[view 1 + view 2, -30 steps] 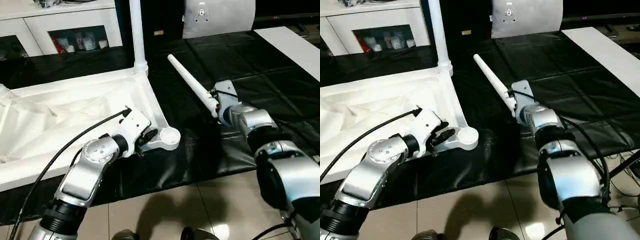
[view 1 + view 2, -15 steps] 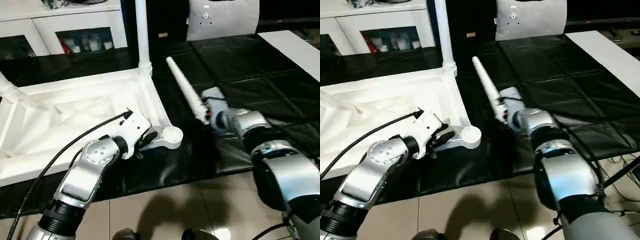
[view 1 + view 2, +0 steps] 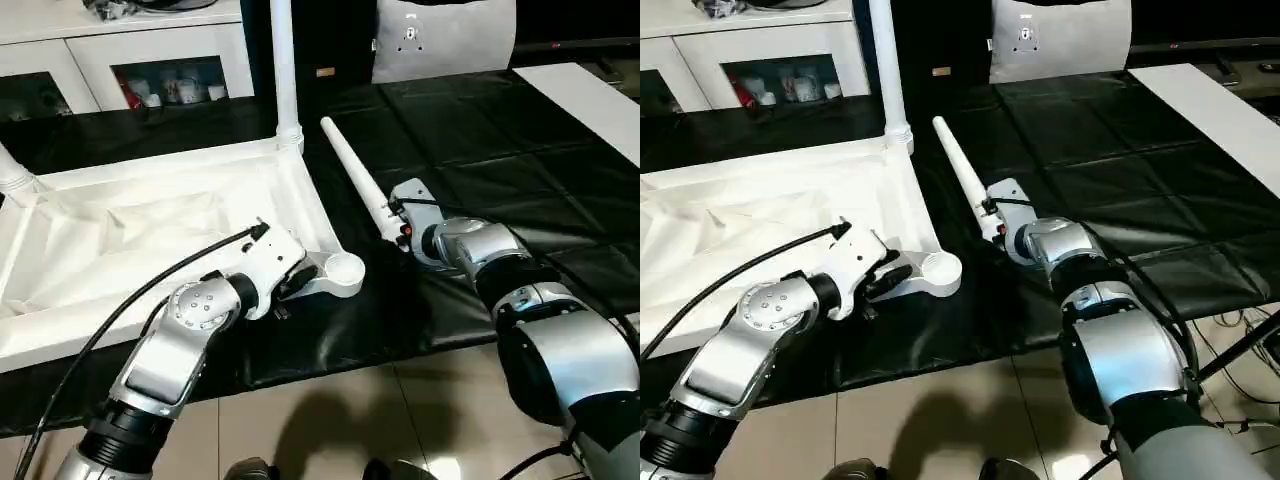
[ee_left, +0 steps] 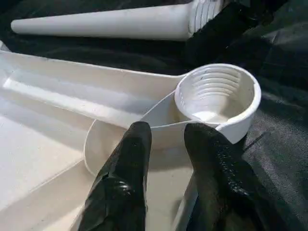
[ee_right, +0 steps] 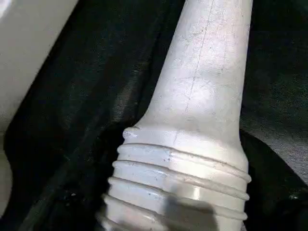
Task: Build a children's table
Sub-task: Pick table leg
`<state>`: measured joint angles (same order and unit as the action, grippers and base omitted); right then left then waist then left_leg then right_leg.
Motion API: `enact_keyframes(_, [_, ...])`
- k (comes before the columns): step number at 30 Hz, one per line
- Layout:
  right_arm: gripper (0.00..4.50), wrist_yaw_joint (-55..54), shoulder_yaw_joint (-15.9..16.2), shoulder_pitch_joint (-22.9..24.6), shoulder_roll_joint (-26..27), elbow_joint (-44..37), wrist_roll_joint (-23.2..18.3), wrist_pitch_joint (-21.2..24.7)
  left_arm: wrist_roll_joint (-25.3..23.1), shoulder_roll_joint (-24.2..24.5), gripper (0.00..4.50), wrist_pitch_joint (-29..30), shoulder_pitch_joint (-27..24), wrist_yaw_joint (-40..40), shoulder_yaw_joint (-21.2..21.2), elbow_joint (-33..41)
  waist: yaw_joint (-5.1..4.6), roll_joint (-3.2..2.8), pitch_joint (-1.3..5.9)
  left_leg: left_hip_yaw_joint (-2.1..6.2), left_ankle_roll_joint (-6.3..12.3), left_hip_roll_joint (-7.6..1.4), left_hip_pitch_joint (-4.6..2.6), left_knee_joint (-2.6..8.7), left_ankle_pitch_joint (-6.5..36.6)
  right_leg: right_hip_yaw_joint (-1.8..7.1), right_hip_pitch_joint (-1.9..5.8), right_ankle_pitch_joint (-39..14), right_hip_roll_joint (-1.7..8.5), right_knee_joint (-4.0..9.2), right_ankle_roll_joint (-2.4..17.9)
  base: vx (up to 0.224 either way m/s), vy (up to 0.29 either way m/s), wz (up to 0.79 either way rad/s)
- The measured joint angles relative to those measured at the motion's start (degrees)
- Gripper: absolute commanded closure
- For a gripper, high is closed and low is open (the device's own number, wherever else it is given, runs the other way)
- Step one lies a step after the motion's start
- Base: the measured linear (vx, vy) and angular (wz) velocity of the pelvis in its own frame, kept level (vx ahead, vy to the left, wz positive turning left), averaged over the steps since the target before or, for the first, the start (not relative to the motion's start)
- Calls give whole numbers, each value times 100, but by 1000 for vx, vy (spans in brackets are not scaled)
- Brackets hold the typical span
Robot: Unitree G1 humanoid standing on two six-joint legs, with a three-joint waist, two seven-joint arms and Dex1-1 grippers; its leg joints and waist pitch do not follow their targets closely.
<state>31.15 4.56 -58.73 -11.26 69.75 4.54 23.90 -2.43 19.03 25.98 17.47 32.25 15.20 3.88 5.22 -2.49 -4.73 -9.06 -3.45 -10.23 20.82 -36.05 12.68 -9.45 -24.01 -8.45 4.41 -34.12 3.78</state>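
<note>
Left gripper is clamped on the tabletop rib by the corner socket. Right gripper grasps the loose leg at its threaded end.

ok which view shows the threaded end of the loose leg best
The right wrist view: the threaded end of the loose leg is close up, each ridge distinct. The left wrist view catches the threads at the edge, beyond the empty corner socket. In the eye views, the right gripper covers that end.
</note>
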Motion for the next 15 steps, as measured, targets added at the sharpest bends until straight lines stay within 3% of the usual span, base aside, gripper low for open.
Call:
enact_keyframes(4, [142,-164,-296,51,19,-22,-228,30,84,-61,303,11,-1,-2,-1,1,7,6,3,0,0,0,1,-1,0,0,0,0,0,0,0,0,0,0])
enact_keyframes(8, [144,-504,-1132,227,58,-245,-935,-193,184,-104,303,13,0,-11,-128,2,6,5,3,0,0,0,6,1,0,0,-8,1,0,0,-1,0,0,0])
enact_keyframes(11, [145,-451,-1569,360,107,-667,-1378,-305,223,-139,303,11,6,-55,-193,-9,-6,5,3,0,0,0,7,2,0,0,-9,0,0,1,-1,0,0,0])
enact_keyframes(15, [147,-315,-1782,622,260,-1281,-1698,-410,222,-227,303,3,70,-198,-207,-99,0,5,3,0,1,0,7,2,-1,-1,-7,1,0,3,-1,0,0,0])
